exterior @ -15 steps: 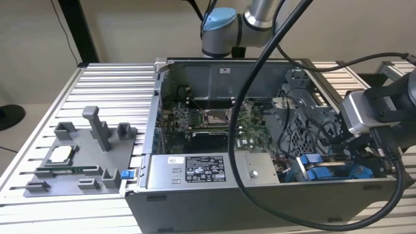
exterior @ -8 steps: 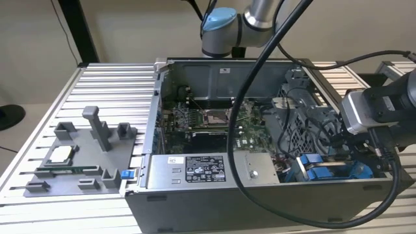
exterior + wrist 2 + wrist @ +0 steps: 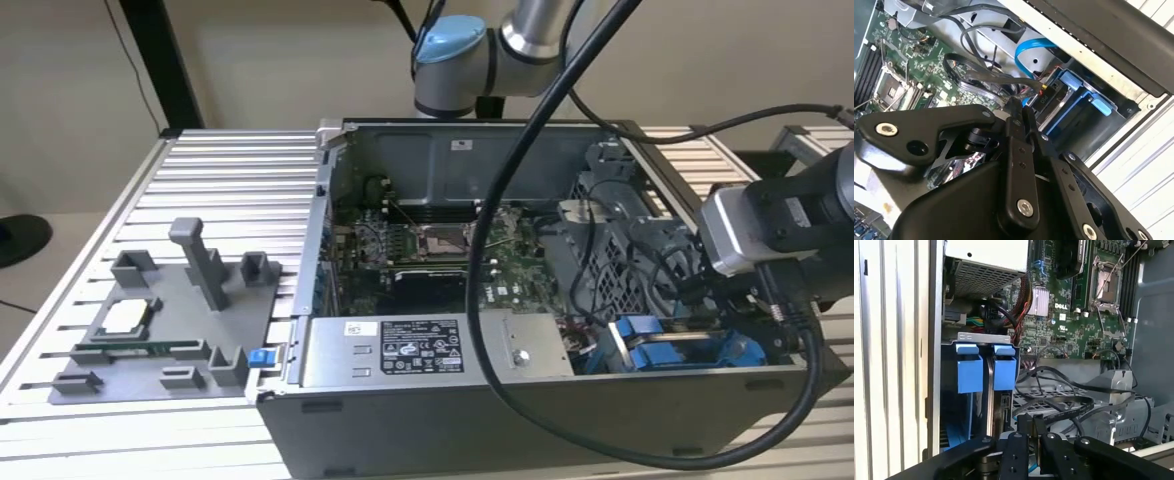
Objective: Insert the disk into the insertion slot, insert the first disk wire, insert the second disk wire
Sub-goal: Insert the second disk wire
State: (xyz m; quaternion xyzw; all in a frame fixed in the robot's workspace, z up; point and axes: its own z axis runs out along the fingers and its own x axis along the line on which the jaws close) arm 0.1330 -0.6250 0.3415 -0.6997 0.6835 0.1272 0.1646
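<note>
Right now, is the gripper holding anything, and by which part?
Cannot be told: the gripper sits among black cables beside the disk, its fingertips hidden.

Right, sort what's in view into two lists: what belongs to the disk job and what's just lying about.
Part of the job:
- the disk, standing in the insertion slot in its blue carrier
- the gripper, close by the bay among the black cables

Just lying about:
- the power-supply box
- the motherboard
- the grey fixture tray outside the case
</note>
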